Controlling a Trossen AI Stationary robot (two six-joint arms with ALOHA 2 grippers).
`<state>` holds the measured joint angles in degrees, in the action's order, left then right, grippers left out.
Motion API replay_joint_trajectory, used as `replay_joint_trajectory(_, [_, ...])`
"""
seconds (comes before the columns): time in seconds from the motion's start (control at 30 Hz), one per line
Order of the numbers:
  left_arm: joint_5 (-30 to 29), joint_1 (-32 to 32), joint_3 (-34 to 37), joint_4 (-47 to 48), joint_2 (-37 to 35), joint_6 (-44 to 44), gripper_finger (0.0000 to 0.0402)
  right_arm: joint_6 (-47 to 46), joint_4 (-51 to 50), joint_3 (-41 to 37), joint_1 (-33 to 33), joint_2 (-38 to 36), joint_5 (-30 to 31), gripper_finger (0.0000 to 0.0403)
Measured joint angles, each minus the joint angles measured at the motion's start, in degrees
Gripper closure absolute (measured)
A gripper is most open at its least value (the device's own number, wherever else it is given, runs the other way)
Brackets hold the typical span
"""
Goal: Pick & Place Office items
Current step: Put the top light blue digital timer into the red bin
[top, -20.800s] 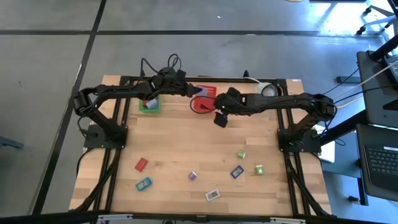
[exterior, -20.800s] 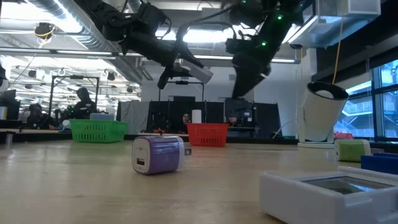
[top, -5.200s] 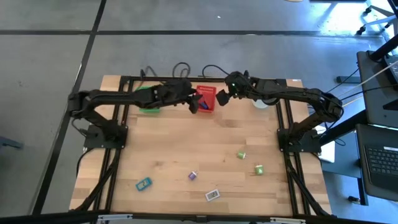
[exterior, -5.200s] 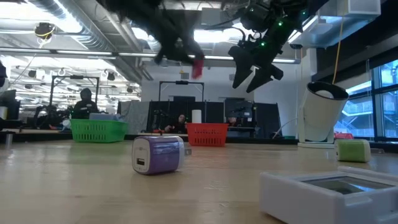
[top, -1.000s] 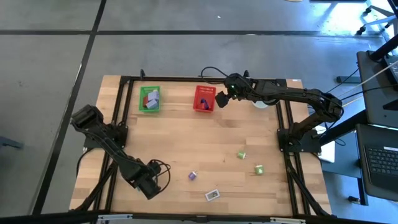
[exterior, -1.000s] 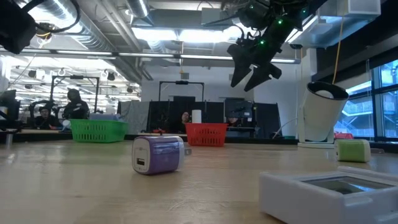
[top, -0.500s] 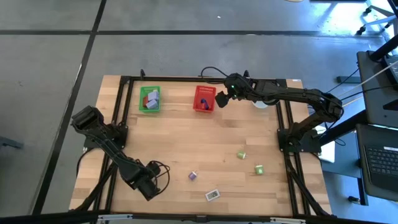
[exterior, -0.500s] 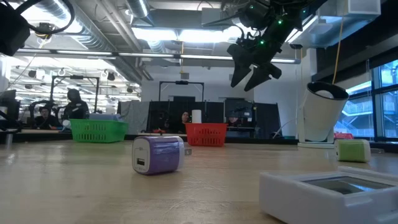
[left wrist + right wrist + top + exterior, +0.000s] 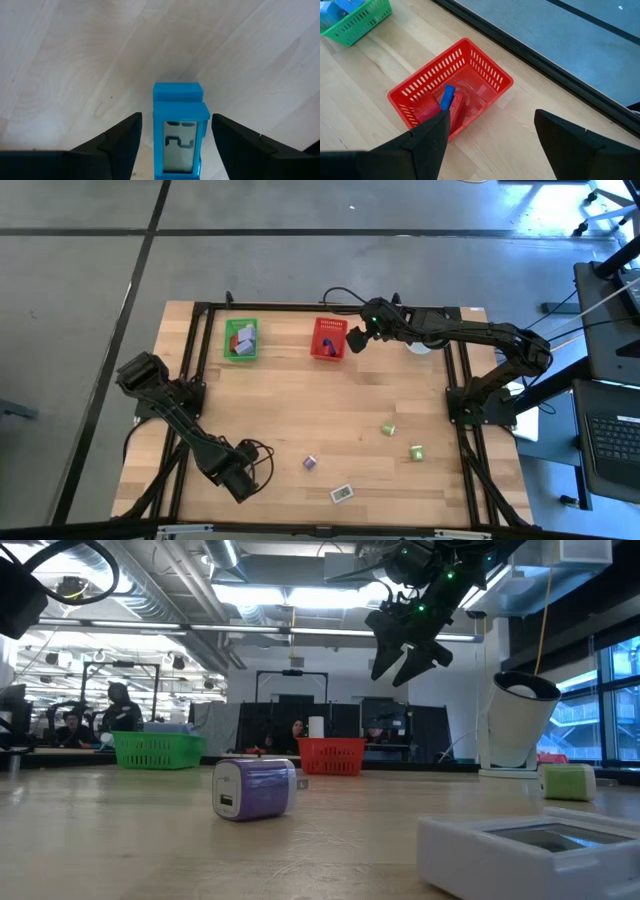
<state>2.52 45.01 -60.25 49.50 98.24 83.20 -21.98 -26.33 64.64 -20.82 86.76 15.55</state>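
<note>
At the table's near left corner, the left gripper [image 9: 172, 135] is lowered over a teal flat piece [image 9: 180, 132], which lies on the wood between the parted fingers, not yet touched. A pick is judged to be in hand; closing squarely on its sides is called for next. The right gripper [image 9: 490, 132] is held open just to the right of the red basket [image 9: 451, 92].
</note>
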Motion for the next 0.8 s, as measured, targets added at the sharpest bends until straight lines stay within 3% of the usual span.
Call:
replay_joint_trajectory(0.37, [0.0, 0.0, 0.0, 1.2, 0.0, 0.0, 0.0247, 0.0, 0.1, 0.0, 0.0, 0.0, -0.2, 0.0112])
replay_joint_trajectory(0.8, [-2.1, -1.4, 0.0, 1.5, -2.4, 0.0, 0.0252, 0.0, 0.0, 0.0, 0.0, 0.0, -0.2, 0.0111])
